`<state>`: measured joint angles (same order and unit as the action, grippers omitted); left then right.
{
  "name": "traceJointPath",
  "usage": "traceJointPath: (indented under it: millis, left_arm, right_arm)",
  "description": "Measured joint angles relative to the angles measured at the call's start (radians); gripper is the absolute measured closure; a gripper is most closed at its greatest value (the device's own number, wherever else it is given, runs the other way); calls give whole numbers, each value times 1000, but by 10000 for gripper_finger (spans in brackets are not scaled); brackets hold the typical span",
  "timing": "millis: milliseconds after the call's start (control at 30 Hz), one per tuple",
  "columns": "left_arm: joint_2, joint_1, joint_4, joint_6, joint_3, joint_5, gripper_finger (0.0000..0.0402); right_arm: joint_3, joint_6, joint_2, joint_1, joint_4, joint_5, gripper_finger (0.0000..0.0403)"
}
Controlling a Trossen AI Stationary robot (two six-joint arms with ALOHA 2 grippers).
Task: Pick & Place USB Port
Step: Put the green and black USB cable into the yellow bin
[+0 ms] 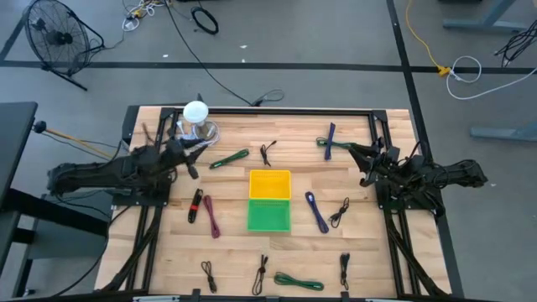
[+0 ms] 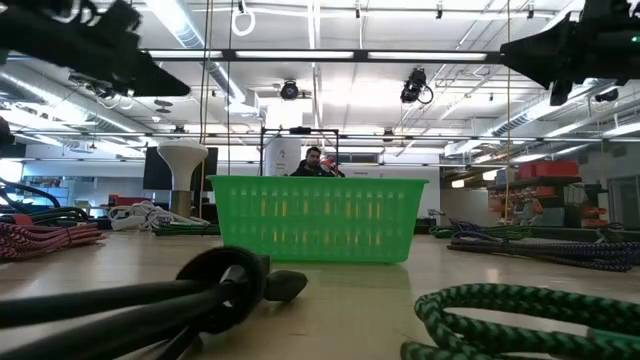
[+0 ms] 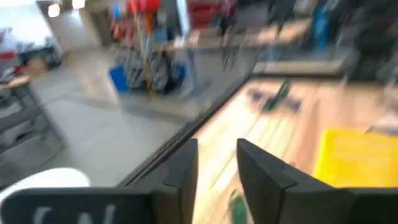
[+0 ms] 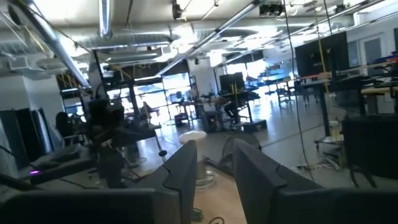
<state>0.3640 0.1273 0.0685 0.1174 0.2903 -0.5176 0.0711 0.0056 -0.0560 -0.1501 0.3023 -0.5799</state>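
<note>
I have two arms, and both are lifted up off the counter (image 1: 352,252) right now. My left gripper (image 1: 191,159) hangs over the far left part, near a white lamp (image 1: 195,111). Its fingers (image 3: 186,171) have a narrow gap between them, and nothing is in that gap. My right gripper (image 1: 362,159) waits over the far right part, pointing in toward the middle. Its fingers (image 4: 183,168) are also a little way apart and hold nothing.

I think I keep both arms high so I do not bump the things lying below me.

Many cables are spread out flat on the wood, most of them well apart from each other. That makes those easy to grab alone. A green cable (image 1: 228,158) lies just beside my left gripper. A red and black cable (image 1: 195,205) and a dark red cable (image 1: 211,216) lie closer to the near edge on the left. A blue cable (image 1: 316,211) and a black cable (image 1: 340,212) lie on the right.

Two bins sit in the middle, touching each other: a yellow bin (image 1: 270,184) and a green bin (image 1: 269,216). They are where both arms can reach.

I cannot tell which cable is the USB one. I have not picked anything up yet.
</note>
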Motion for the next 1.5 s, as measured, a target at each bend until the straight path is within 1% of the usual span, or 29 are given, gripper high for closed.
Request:
traceJointPath:
  millis: [133,233,267,400,533,633,733,867,967,1100,1233,1367,1500]
  left_arm:
    - [244,90,140,28,139,-10,232]
    - [407,163,282,-36,223,28,209]
    - [459,183,305,-57,241,51,204]
    - [645,234,308,-47,271,176,190]
    - [791,265,295,-22,325,290,184]
    - [889,281,282,-19,373,323,185]
    - [978,294,311,-12,416,328,187]
    - [1066,306,326,7,460,328,188]
    - [1113,317,329,8,470,334,188]
    - [1149,334,334,-2,471,398,188]
    - [1178,336,342,-1,471,413,188]
    - [1202,336,349,-2,472,453,188]
    - [1226,336,348,-1,472,459,190]
  right_arm:
    - [0,12,-27,0,0,12,298]
    - [0,12,-49,0,0,16,298]
    - [0,12,-55,0,0,17,298]
    - [0,12,-81,0,0,23,298]
    - [0,12,-103,0,0,23,298]
    - [0,12,-118,0,0,23,298]
    - [0,12,-131,0,0,23,298]
    - [0,36,-144,0,0,23,298]
    - [0,38,-147,0,0,37,298]
    - [0,38,-147,0,0,57,298]
    - [0,38,-147,0,0,57,298]
    - [0,38,-147,0,0,57,298]
    - [0,38,-147,0,0,57,298]
